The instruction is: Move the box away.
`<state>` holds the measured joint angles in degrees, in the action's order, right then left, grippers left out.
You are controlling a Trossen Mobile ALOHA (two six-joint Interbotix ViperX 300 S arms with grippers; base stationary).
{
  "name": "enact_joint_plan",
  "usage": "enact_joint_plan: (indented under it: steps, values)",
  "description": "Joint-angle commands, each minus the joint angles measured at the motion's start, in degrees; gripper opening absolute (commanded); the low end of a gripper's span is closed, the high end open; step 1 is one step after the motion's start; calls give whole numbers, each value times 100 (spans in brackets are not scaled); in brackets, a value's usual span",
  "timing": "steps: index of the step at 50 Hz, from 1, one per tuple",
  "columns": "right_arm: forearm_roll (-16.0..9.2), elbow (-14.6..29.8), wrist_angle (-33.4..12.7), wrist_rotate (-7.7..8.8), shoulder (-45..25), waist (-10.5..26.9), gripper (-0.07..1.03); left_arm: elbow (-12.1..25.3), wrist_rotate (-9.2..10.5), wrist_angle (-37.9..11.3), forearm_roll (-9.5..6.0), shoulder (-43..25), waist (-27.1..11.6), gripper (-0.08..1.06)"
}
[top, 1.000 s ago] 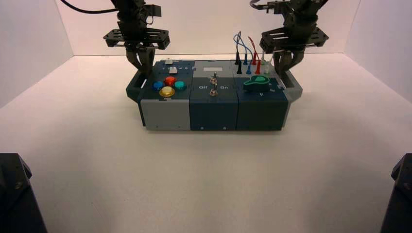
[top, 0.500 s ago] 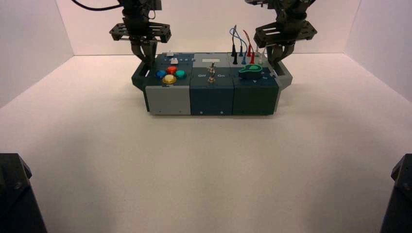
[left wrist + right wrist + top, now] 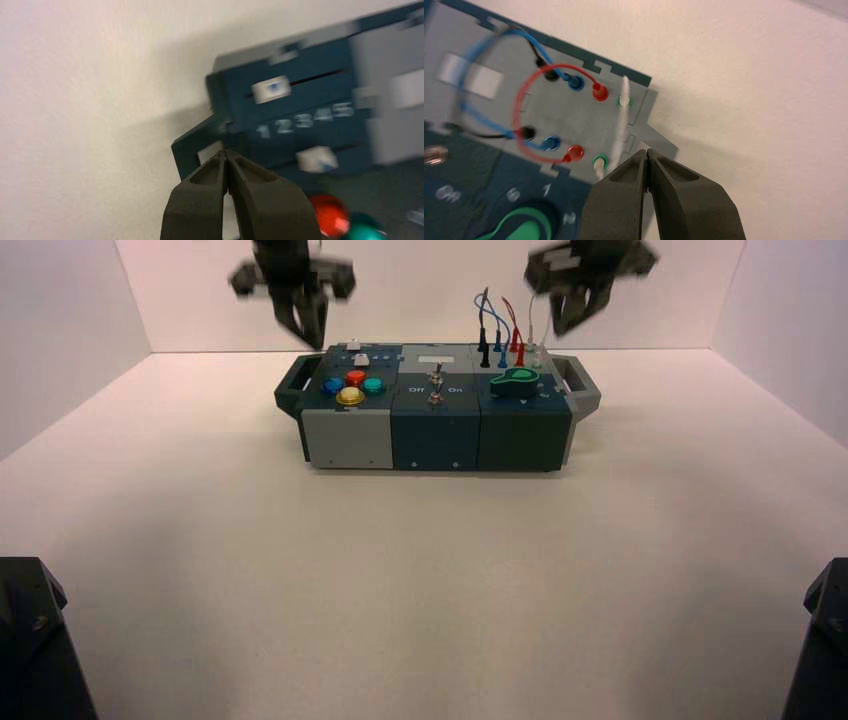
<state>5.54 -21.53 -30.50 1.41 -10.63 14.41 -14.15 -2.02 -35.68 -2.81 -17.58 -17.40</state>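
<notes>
High view: box [image 3: 435, 425] below both grippers [image 3: 437, 332].

The table [image 3: 420, 590] is a pale, plain surface that spreads out on both sides of the modular control box [image 3: 434, 443] and runs on well in front of it toward the camera. Behind the box, only a narrow strip of tabletop reaches the straight far edge. The box sits directly on the table, upright, its long front side roughly parallel to that edge, its end handles pointing left and right. Soft grey shadow falls on the table just beside the box at both ends, near the handles.
</notes>
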Motion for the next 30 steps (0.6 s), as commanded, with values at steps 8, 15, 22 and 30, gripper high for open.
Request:
enact_joint_plan:
  steps: [8,15,22,30]
  values:
    - [9,-18,-1037,44,1081,26,-2,-378,-26,-510,-9,1274,-9,-3]
    - [-62,-316,-1415,158,1573,97,-2,-809,-26,-624,-9,1828,-26,-3]
    - [-202,-721,-1512,193,2048,325,-2,-1310,-26,-571,-35,2347,-88,-3]
    - [-343,-1169,-1477,176,2364,606,-2,-1872,-26,-281,-35,2716,-149,-3]
